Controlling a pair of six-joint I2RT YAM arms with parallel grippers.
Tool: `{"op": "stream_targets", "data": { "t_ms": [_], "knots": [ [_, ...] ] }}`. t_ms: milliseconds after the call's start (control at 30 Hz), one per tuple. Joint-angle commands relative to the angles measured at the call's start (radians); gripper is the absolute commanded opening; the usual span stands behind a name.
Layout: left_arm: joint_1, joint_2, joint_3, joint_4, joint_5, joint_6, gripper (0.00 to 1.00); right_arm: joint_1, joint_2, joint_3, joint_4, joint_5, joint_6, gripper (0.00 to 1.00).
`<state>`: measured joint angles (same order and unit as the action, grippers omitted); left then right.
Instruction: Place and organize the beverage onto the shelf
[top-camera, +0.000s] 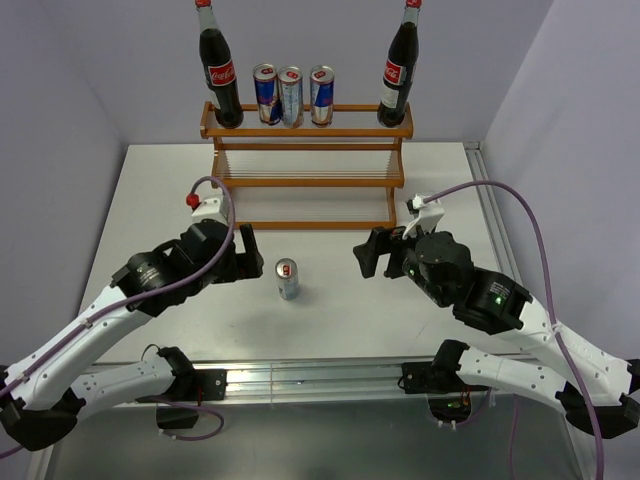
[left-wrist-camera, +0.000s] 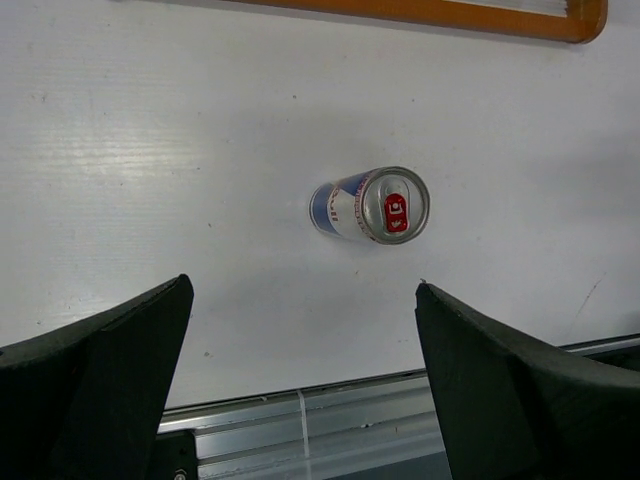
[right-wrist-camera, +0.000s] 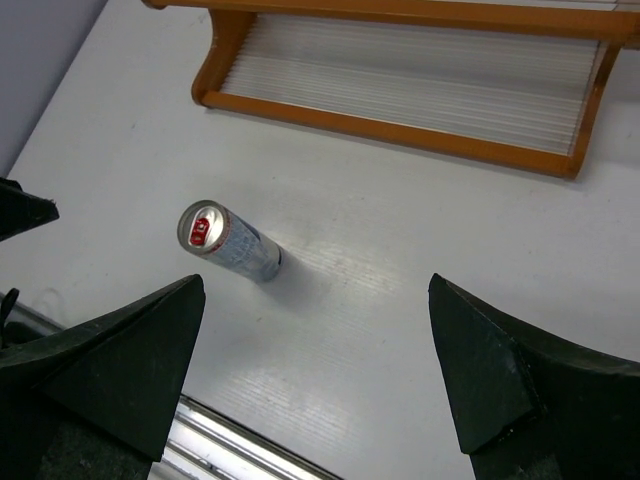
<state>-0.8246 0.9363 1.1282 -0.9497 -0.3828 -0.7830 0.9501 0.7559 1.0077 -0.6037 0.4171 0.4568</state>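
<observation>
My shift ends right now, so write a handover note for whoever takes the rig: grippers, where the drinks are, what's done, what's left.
Grippers: the left gripper is open and empty, left of the loose can. The right gripper is open and empty, on its right.
Shelf, top tier: left cola bottle and right cola bottle at the ends, with three cans between them.
Table: the loose can stands upright in front of the shelf.
Done: five drinks shelved.
Left: shelve the loose can. The top-tier gap beside the right cola bottle looks usable.
</observation>
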Motion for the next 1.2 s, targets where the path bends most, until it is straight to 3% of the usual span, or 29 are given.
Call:
{"op": "stream_targets", "data": {
  "t_ms": [0,333,533,833,1067,1167],
  "knots": [
    [-0.03,0.032,0.028,-0.014,-0.031,-0.01,0.99,-0.005,0.009,0.019,-0.008,0.06,0.008,1.0],
    [-0.074,0.11,-0.013,0.127,0.031,0.039,0.99,-0.007,0.01,-0.003,-0.013,0.017,-0.043,1.0],
    [-0.077,0.251,0.001,0.242,0.067,0.068,1.0,-0.005,-0.012,-0.017,-0.024,0.051,-0.035,1.0],
    [-0.091,0.409,-0.01,0.285,0.035,0.073,0.99,-0.005,-0.047,-0.027,-0.042,0.052,-0.035,1.0],
    [-0.091,0.452,-0.034,0.321,0.032,0.077,0.84,-0.005,-0.02,-0.024,-0.036,0.037,-0.037,1.0],
    [-0.091,0.473,-0.038,0.318,0.028,0.079,0.83,-0.005,-0.021,-0.023,-0.036,0.032,-0.037,1.0]
  ]
}}
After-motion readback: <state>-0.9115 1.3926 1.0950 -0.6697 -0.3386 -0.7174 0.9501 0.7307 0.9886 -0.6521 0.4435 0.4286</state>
